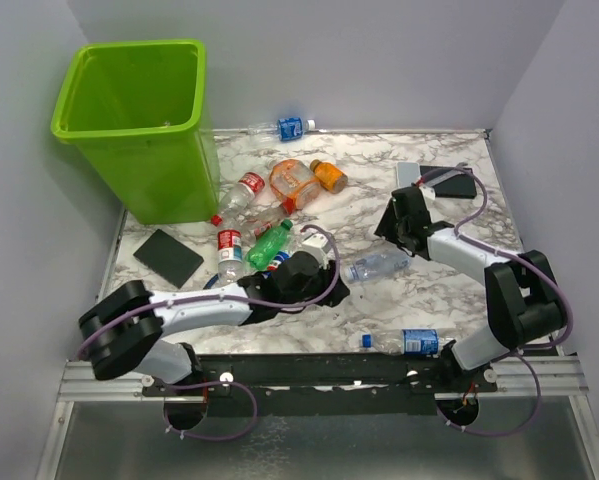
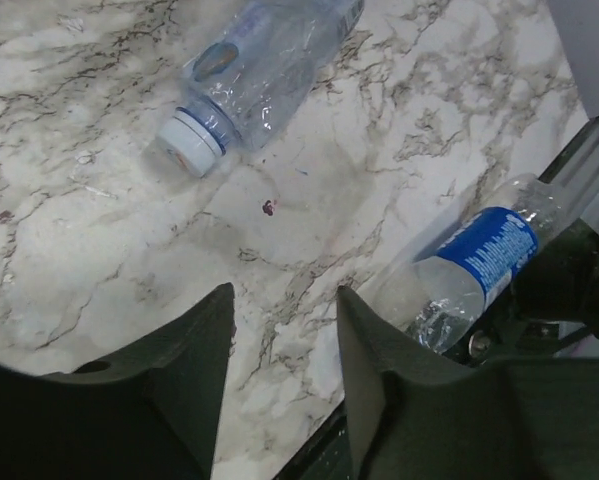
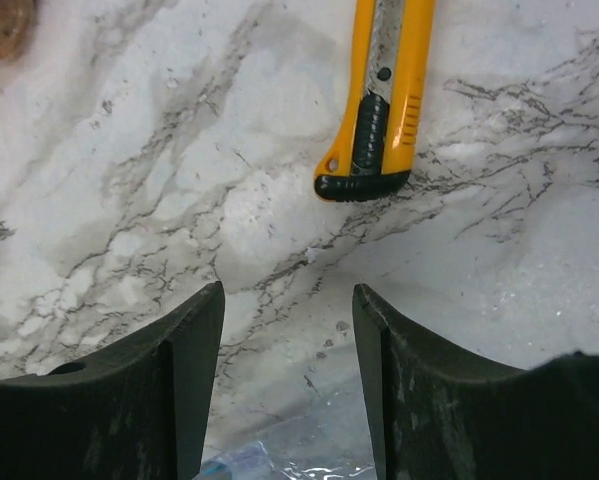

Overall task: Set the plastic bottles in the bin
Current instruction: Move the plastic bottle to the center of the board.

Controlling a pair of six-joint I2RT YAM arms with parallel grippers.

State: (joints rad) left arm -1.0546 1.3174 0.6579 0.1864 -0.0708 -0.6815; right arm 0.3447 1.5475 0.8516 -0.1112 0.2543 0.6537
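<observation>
The lime-green bin (image 1: 129, 120) stands at the back left. Plastic bottles lie scattered: red-labelled ones (image 1: 241, 190) (image 1: 229, 250), orange ones (image 1: 294, 182), a green one (image 1: 269, 245), a clear one (image 1: 377, 265) mid-table, a blue-labelled one (image 1: 404, 342) at the front edge and one (image 1: 289, 128) at the back wall. My left gripper (image 1: 337, 290) is open and empty (image 2: 284, 300), just short of the clear bottle (image 2: 259, 70); the blue-labelled bottle (image 2: 479, 265) lies to its right. My right gripper (image 1: 391, 218) is open and empty (image 3: 287, 295) above the marble, with the clear bottle (image 3: 279, 460) beneath it.
A yellow utility knife (image 3: 379, 100) lies just ahead of the right gripper. Flat black pads lie at the left (image 1: 167, 257) and back right (image 1: 449, 183). Grey walls close the table (image 1: 449, 290) on three sides.
</observation>
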